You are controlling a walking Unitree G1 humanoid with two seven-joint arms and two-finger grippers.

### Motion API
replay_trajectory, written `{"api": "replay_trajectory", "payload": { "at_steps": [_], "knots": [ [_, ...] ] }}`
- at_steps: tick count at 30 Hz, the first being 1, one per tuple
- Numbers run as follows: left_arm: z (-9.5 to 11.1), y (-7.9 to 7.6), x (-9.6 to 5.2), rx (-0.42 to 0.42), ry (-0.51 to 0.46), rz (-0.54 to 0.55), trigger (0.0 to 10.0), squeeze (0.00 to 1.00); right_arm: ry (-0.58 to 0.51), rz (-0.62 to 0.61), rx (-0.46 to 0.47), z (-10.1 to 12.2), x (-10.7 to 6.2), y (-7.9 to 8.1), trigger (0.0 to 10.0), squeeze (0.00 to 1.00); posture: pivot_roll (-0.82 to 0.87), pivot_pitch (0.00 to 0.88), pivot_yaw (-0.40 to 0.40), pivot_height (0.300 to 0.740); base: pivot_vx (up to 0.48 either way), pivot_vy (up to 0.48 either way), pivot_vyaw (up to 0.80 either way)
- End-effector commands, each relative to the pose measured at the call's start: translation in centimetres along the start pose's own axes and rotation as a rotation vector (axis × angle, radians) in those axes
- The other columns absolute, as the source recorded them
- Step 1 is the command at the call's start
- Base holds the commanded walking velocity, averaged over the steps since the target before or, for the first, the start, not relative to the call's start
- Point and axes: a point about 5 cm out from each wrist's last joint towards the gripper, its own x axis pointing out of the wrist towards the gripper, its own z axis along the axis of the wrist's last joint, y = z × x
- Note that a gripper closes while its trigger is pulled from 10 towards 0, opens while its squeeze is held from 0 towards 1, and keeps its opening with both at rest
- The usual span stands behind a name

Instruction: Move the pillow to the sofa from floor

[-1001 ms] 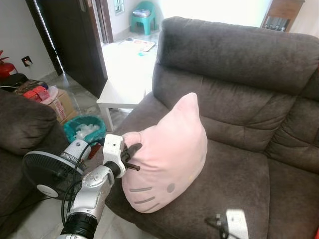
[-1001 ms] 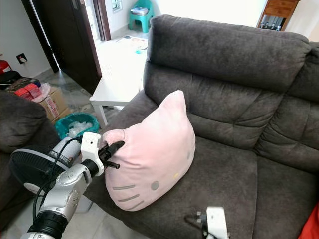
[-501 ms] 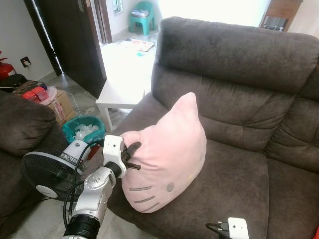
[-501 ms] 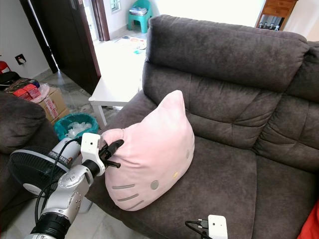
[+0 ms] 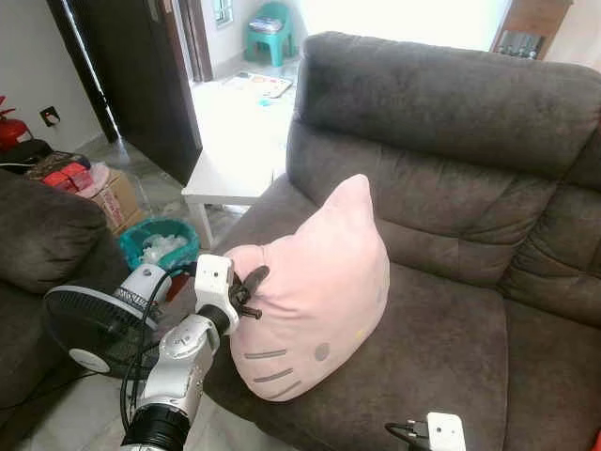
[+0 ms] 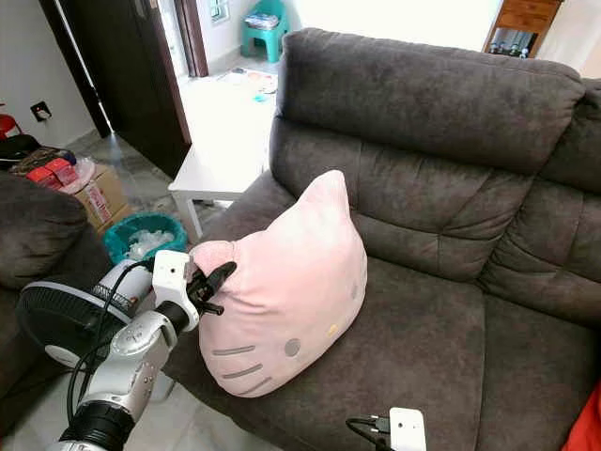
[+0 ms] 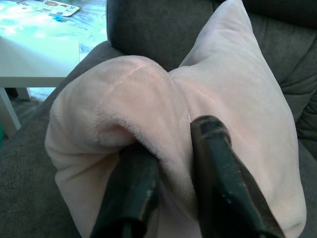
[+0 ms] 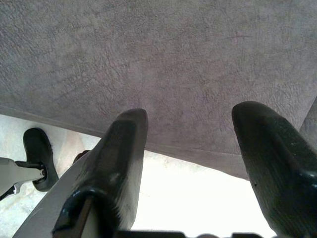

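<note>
A pink cat-face pillow (image 5: 315, 301) leans upright on the left seat of the dark grey sofa (image 5: 451, 348), its whiskered face toward me. My left gripper (image 5: 249, 287) is at the pillow's left ear, shut on a fold of the plush. In the left wrist view both black fingers (image 7: 213, 163) pinch the pillow (image 7: 233, 84) between them. My right arm's wrist (image 5: 441, 430) sits low at the seat's front edge. In the right wrist view the right gripper (image 8: 193, 134) stands open above the grey sofa fabric (image 8: 163, 59), holding nothing.
A standing fan (image 5: 89, 324) is close to my left arm on the floor. Behind it are a teal bin (image 5: 160, 244), a cardboard box (image 5: 103, 193) and a low white table (image 5: 230, 169). Another dark sofa's arm (image 5: 38, 235) is at far left.
My right wrist has sunk a little toward the bottom edge of the view. The pillow and the left gripper holding it have stayed in place.
</note>
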Motion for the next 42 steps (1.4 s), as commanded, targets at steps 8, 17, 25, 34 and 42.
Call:
{"api": "replay_trajectory", "payload": {
  "at_steps": [8, 17, 25, 34, 42],
  "knots": [
    [1.7, -0.1, -0.8, 0.047, -0.059, -0.005, 10.0, 0.87, 0.024, 0.004, 0.010, -0.5, -0.1, 0.1, 10.0, 0.00, 0.06, 0.028, -0.018, 0.740, 0.000, 0.000, 0.00],
    [2.1, 0.0, -3.2, 0.265, -0.074, 0.061, 10.0, 0.65, 0.031, 0.004, 0.013, -0.7, -0.1, 0.0, 10.0, 0.00, 0.07, 0.029, -0.016, 0.740, 0.000, 0.000, 0.00],
    [3.5, 0.6, -5.6, 0.432, -0.175, 0.292, 10.0, 0.00, 0.035, 0.003, 0.021, -0.8, -0.1, -0.1, 10.0, 0.00, 0.07, 0.023, -0.009, 0.740, 0.000, 0.000, 0.00],
    [2.6, 1.9, -7.2, 0.499, -0.190, 0.404, 10.0, 0.00, 0.039, 0.004, 0.032, -0.9, -0.2, -0.1, 10.0, 0.00, 0.07, 0.016, -0.006, 0.740, 0.000, 0.000, 0.00],
    [1.8, 1.4, -7.2, 0.499, -0.187, 0.415, 10.0, 0.00, 0.043, -0.004, 0.048, -1.0, -0.2, -0.5, 10.0, 0.00, 0.06, 0.001, -0.004, 0.740, 0.000, 0.000, 0.00]
  ]
}}
